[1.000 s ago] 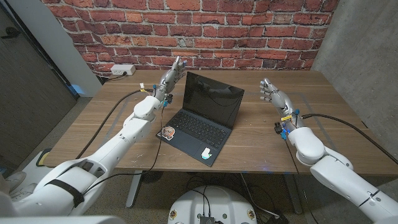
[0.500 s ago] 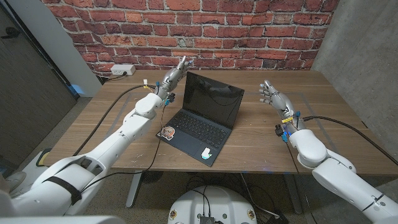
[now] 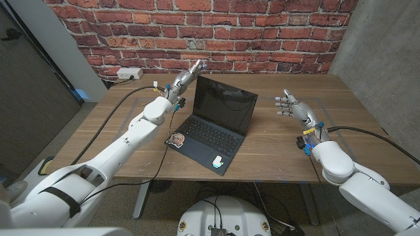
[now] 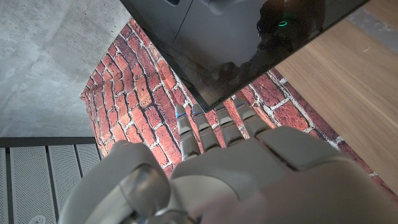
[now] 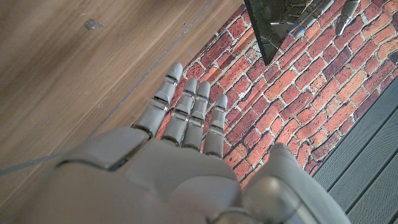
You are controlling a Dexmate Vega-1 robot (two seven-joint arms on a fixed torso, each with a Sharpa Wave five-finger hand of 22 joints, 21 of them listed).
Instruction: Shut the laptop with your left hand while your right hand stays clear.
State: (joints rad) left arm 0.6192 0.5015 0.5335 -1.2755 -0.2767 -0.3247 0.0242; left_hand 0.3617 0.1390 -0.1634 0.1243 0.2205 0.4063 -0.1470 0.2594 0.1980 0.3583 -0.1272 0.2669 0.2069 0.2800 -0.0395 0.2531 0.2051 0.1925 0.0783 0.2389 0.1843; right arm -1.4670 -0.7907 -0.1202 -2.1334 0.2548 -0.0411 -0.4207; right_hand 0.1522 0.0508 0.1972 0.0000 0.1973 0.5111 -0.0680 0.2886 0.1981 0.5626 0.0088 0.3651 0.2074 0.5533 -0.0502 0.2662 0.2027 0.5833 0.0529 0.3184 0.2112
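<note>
A wooden counter (image 3: pixel 125 134) stands against a red brick wall (image 3: pixel 262 33), with grey concrete to the right and a dark panel to the left. A white power strip (image 3: pixel 129 73) lies at the counter's back left corner. The laptop (image 3: pixel 213 121) sits open near the middle, screen dark, stickers on its palm rest. The left hand (image 3: pixel 187 74) hangs at the lid's top left corner, fingers straight and close together, holding nothing. The right hand (image 3: pixel 293 106) hovers well apart to the right, fingers spread.
</note>
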